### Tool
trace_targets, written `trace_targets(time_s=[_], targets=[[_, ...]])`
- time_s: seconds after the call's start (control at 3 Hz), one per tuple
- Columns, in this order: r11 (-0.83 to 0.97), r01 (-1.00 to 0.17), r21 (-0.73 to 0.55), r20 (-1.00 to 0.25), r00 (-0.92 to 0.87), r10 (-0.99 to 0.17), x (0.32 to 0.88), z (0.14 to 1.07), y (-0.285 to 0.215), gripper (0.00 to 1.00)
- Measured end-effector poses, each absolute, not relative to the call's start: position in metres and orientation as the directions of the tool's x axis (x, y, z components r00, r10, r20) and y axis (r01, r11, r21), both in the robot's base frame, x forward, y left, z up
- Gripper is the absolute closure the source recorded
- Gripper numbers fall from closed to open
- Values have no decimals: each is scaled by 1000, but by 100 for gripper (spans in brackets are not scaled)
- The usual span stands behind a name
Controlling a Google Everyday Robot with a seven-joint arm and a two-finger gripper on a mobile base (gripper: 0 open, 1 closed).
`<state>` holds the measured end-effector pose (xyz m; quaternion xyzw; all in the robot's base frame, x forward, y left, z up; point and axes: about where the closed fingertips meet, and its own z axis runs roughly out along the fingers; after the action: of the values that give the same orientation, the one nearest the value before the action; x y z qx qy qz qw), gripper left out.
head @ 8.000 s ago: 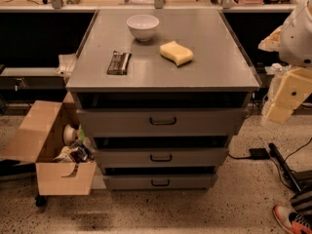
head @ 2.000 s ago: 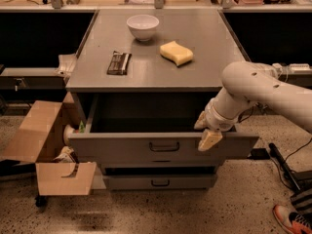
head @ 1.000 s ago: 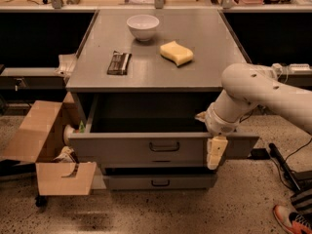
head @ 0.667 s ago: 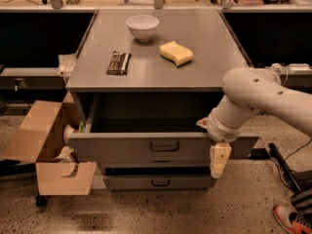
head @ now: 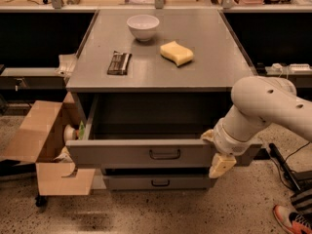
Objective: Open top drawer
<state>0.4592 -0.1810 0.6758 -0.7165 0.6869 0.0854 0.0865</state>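
Standing well out from under the front edge of the bench [head: 209,74], the top drawer [head: 126,153] shows its plain grey front and the small dark bar handle [head: 165,154] at its middle; its inside is in deep shadow and nothing in it can be made out. The gripper [head: 221,167] hangs at the right end of that drawer front, below the bench's front right corner, a pale cream piece dropping just past the drawer's lower edge. It is part open, with one finger over the top edge of the drawer front and the other hanging lower, though I cannot tell whether it is closing. The white arm [head: 265,106] behind it covers the drawer's right end and runs off the right side of the view. Beneath the open drawer only a narrow strip of a second drawer [head: 131,182] shows, with its own handle; anything lower is hidden. On the bench, a white bowl [head: 143,27] sits near the far edge, a yellow sponge [head: 176,52] lies right of the middle, and a dark flat packet [head: 119,63] lies toward the left edge, its markings too dim to read. Off the bench's front left corner stands an open cardboard box [head: 46,130], its contents mostly hidden behind a flap. At the lower right a shoe [head: 291,219] is cut off by the frame, near a dark cable [head: 282,165] on the floor.
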Motion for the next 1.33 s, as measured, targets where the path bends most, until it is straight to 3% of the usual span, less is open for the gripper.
trace_targets(time_s=[0.67, 1.0, 1.33], targets=[[-42, -998, -48, -244, 53, -968, 441, 689, -193, 85], [-43, -998, -50, -245, 54, -968, 440, 690, -194, 91], [-43, -998, -50, -245, 54, -968, 440, 690, -194, 69]])
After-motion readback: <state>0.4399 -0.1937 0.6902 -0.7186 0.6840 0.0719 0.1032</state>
